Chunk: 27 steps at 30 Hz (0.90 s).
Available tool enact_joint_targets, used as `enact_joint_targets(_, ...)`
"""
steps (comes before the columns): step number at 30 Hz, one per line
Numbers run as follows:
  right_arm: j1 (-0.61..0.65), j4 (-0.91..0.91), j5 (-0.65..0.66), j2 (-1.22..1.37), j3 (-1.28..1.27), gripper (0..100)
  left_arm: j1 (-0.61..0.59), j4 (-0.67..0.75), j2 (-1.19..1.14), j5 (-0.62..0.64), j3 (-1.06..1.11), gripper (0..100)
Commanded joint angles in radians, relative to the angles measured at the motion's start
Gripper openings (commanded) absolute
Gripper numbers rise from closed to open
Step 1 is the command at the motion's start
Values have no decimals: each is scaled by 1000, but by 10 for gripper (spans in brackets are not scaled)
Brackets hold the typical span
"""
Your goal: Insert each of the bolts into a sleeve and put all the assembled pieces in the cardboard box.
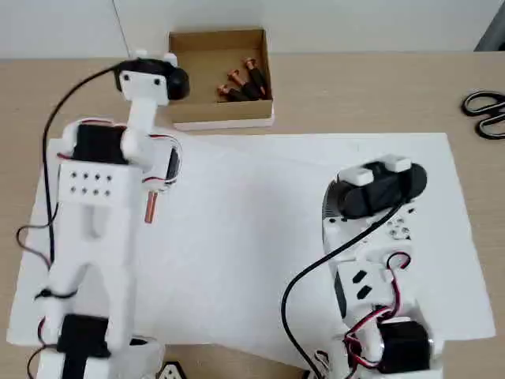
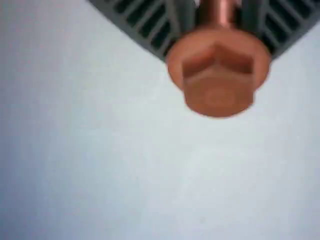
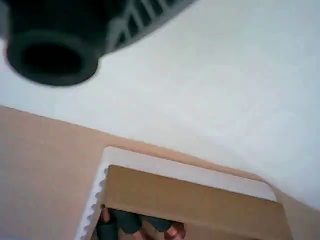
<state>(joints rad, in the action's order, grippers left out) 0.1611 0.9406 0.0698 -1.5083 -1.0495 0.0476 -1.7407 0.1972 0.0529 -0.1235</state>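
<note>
While our left pincer (image 1: 153, 191) grips the copper hex-headed bolt (image 2: 218, 75) at the left of the table (image 1: 355, 87) and our right pincer (image 3: 75, 25) clamps the black tubular sleeve (image 3: 52, 56), we judge insertion next: align their axes.

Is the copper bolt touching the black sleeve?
Apart. The right wrist view shows the sleeve empty; the high view has the bolt by the left arm.

Copper bolt (image 2: 218, 75), black sleeve (image 3: 52, 57) gripped; cardboard box (image 1: 197, 71) holds assembled pieces (image 1: 245, 81).
</note>
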Motion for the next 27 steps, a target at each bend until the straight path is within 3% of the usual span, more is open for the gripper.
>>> enact_joint_targets(1, 13, -139, 0, -127, -167, 3, 32, -11, 143, 71, 1, 6)
enact_joint_targets(6, 56, -288, -71, -323, -384, 4, 40, -11, 206, 155, 1, 6)
enact_joint_targets(10, 61, -374, -175, -298, -453, 5, 41, -11, 207, 199, 1, 6)
enact_joint_targets(15, 119, -564, -178, -306, -585, 4, 52, 77, 212, 206, -2, 6)
enact_joint_targets(22, 305, -653, -178, -306, -634, 3, 199, 281, 206, 206, 2, 6)
enact_joint_targets(27, 315, -653, -178, -306, -634, 3, 311, 371, 206, 206, 2, 6)
